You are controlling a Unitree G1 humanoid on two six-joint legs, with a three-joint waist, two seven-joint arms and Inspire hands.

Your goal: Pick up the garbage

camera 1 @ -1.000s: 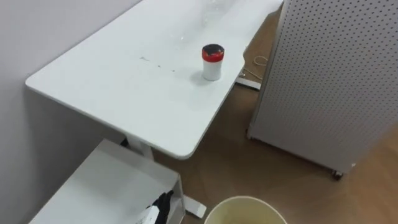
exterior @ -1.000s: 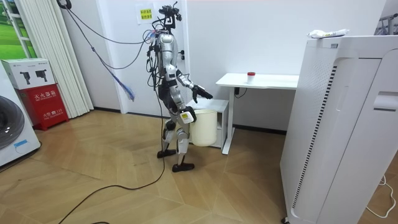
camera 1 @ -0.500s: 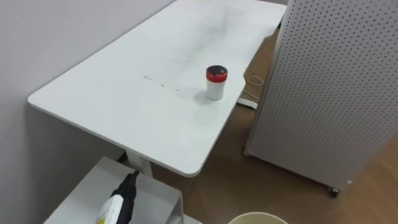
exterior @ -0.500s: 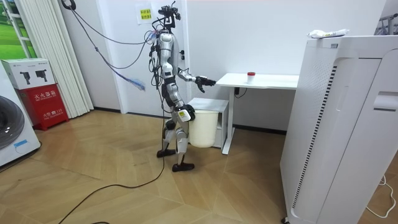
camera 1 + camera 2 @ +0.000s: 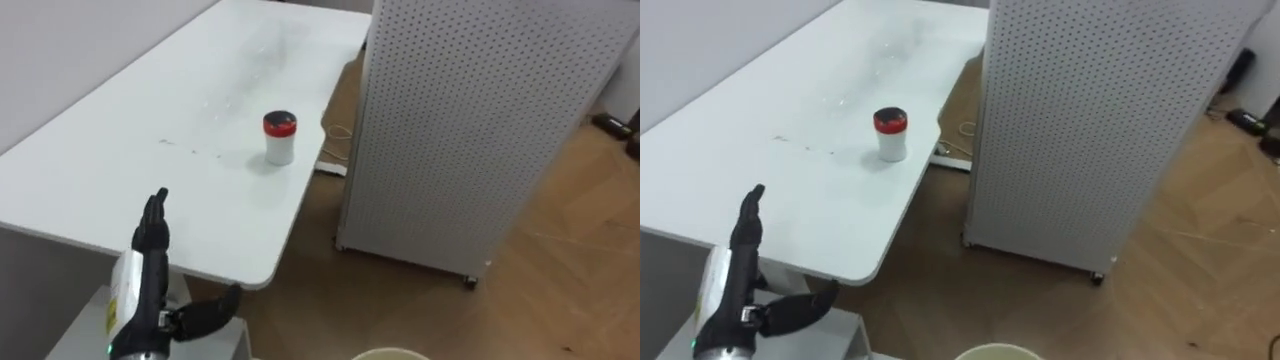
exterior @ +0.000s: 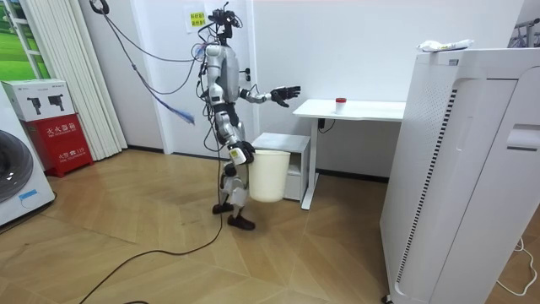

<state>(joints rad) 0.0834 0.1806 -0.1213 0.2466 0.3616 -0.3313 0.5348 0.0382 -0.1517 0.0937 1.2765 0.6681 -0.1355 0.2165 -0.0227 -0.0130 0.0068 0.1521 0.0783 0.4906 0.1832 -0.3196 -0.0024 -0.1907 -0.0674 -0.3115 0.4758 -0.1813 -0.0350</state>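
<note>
A small white cup with a red lid (image 5: 279, 137) stands upright near the right edge of the white table (image 5: 120, 170). The same cup (image 6: 340, 103) shows on the table in the room view. My left hand (image 5: 150, 238) is raised over the table's near corner, open, with fingers straight and pointing at the cup and the thumb spread out below. It is well short of the cup and holds nothing. In the room view my right hand (image 6: 240, 154) hangs low at the rim of a white bin (image 6: 270, 176) by my hip.
A white perforated panel (image 5: 470, 120) on castors stands right of the table with a narrow strip of wooden floor between. The bin's rim (image 5: 390, 354) shows below me. A low white cabinet (image 6: 291, 143) sits under the table's near end.
My left arm has risen from beside the low cabinet to over the table's near corner, hand open. The eye views have swung to the right, and the bin stays by my hip.
</note>
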